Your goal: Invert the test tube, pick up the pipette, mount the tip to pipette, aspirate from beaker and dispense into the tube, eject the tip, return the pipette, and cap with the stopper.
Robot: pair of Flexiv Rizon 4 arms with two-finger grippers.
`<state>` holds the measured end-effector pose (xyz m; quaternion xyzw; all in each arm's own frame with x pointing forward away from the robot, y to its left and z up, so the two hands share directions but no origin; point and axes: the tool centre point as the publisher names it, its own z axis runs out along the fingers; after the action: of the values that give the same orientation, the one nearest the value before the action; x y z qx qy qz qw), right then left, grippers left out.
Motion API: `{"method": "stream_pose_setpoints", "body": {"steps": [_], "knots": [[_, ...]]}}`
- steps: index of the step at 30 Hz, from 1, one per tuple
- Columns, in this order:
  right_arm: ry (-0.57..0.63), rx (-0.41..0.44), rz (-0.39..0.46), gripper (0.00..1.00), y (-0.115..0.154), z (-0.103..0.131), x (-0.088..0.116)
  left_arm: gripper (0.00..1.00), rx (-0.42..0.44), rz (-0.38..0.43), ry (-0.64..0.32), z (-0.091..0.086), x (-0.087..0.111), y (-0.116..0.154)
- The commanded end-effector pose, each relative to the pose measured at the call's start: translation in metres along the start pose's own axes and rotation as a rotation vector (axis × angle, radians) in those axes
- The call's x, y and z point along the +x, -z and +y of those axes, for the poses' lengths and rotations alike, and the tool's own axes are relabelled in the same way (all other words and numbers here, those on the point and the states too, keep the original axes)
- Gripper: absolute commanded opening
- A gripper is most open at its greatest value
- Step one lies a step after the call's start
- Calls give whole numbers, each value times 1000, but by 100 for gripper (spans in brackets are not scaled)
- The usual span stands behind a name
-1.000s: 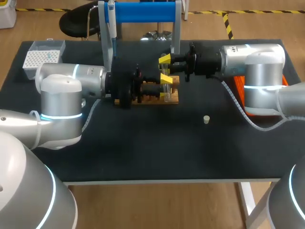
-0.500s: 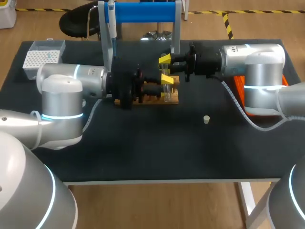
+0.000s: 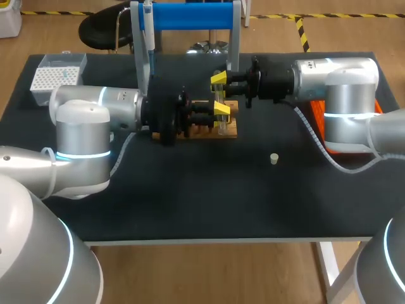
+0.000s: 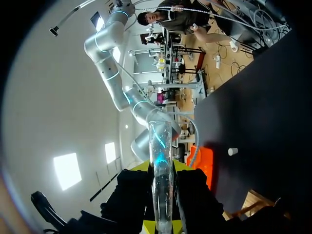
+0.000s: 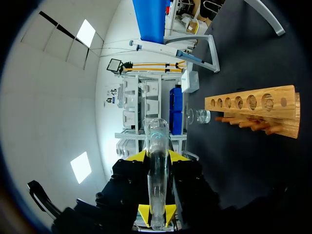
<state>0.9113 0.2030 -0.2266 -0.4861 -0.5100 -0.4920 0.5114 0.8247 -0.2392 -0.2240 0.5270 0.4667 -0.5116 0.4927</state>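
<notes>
Clenched on clear glass test tube: L gripper, R gripper. Beside holed wooden rack, far centre.

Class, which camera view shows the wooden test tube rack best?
The right wrist view: the wooden rack lies unobstructed ahead of the gripper, with its row of holes and its pegs plain to see. In the head view it is mostly hidden, and the left wrist view catches only what looks like one corner.
</notes>
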Motion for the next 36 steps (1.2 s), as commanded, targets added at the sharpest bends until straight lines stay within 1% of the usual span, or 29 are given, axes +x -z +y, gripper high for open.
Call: {"method": "stream_pose_setpoints", "body": {"steps": [1, 17, 19, 20, 24, 29, 31, 33, 36], "knots": [[0, 0, -3, 100, 0, -1, 0, 0, 9, 2, 3, 2, 1, 1], [0, 0, -3, 100, 0, -1, 0, 0, 9, 2, 3, 2, 1, 1], [74, 0, -17, 100, 10, -7, 4, 0, 9, 2, 3, 2, 1, 1], [123, -8, -40, 100, 15, -10, 5, 0, 9, 2, 3, 2, 1, 1], [264, -34, -89, 100, 40, -16, 3, 0, 9, 2, 3, 2, 1, 1], [436, -56, -115, 100, 70, -17, 6, 0, 9, 2, 3, 2, 1, 1], [538, -81, -152, 100, 80, -17, 7, 0, 9, 2, 3, 2, 1, 1], [604, -73, -165, 100, 87, -18, 7, 0, 9, 2, 3, 2, 1, 1], [715, -61, -211, 100, 96, -20, 5, 0, 9, 2, 3, 2, 1, 1]]}}
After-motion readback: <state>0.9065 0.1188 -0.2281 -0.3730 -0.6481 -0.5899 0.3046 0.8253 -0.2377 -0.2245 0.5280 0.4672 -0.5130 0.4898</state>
